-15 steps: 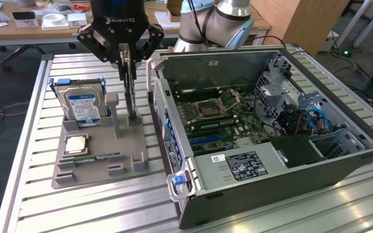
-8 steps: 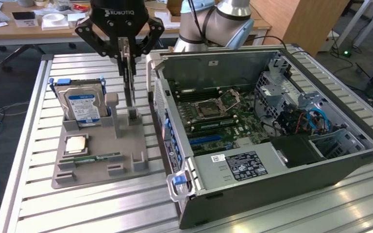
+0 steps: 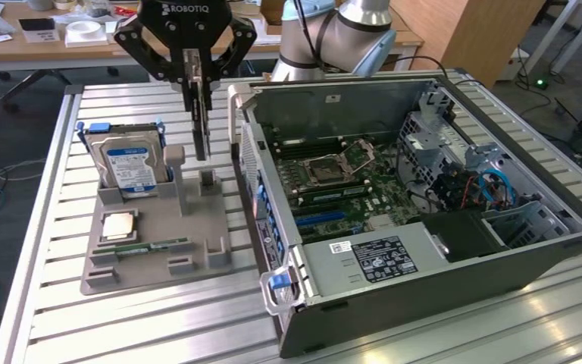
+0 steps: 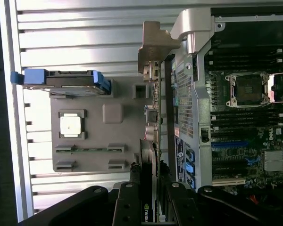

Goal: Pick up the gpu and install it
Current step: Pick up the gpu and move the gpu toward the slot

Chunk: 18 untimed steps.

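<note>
We see a slatted counter [image 3: 149,326] carrying an open case [image 3: 442,265] on the exterior view's right, lying on its side with the board [image 3: 342,182] facing up. Left of it, touching or just beside its wall, sits a grey tray [image 3: 129,277]. The tray holds a hard drive [image 3: 129,167] standing upright at the far end, a chip [image 3: 119,225] lying flat in the middle, and a memory stick [image 3: 154,246] near the front. The end effector [image 3: 199,80] hangs over the tray's right side, clamped on the gpu [image 3: 201,129]. The card hangs straight below it, long axis vertical and edge-on to us, its lower end apparently just clear of the tray's posts. We judge the case opening lies to the card's right, beyond the near wall.
</note>
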Each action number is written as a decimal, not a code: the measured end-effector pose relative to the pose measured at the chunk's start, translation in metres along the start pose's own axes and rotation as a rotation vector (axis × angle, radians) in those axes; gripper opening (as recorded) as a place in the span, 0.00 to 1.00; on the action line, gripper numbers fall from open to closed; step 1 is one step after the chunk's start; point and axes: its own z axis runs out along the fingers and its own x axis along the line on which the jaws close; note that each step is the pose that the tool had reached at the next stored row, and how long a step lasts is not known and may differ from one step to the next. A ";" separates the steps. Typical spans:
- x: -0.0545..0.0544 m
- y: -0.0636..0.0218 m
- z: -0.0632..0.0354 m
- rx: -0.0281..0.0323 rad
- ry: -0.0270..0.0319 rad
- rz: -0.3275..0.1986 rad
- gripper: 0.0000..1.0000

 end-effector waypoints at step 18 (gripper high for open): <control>-0.013 0.0011 0.0002 0.0002 0.0003 -0.002 0.26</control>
